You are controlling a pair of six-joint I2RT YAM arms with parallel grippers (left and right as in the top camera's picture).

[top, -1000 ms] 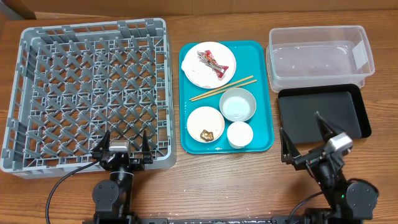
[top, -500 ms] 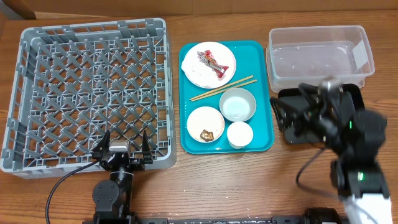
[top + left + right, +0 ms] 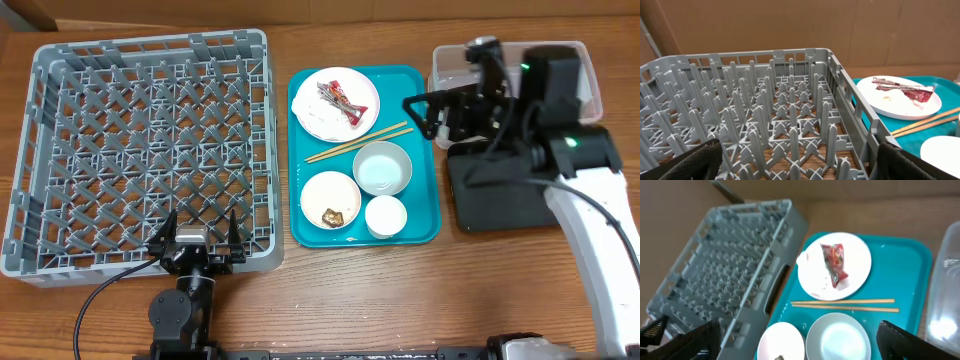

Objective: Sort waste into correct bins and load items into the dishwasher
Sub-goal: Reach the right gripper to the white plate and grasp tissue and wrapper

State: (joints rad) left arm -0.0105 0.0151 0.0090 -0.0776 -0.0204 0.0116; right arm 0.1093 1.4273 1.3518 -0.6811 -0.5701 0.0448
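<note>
The grey dishwasher rack (image 3: 150, 150) fills the left of the table. A teal tray (image 3: 420, 85) holds a white plate (image 3: 318, 120) with a red-and-silver wrapper (image 3: 340, 100) and a napkin, two chopsticks (image 3: 357, 142), a bowl (image 3: 382, 167), a second bowl (image 3: 330, 199) with a brown scrap (image 3: 332, 214), and a cup (image 3: 385, 215). My right gripper (image 3: 428, 115) is open and empty, raised above the tray's right edge; its wrist view shows the plate (image 3: 855, 265), wrapper (image 3: 835, 262) and chopsticks (image 3: 845, 305). My left gripper (image 3: 195, 240) is open at the rack's front wall.
A clear tub (image 3: 515, 85) stands at the back right, with a black tray (image 3: 520, 190) just in front of it. My right arm reaches over both. The left wrist view looks across the rack floor (image 3: 785, 115) toward the plate (image 3: 900, 97).
My right arm has swung from the front right back and left over the black tray to the teal tray's right edge. The left arm has not moved.
</note>
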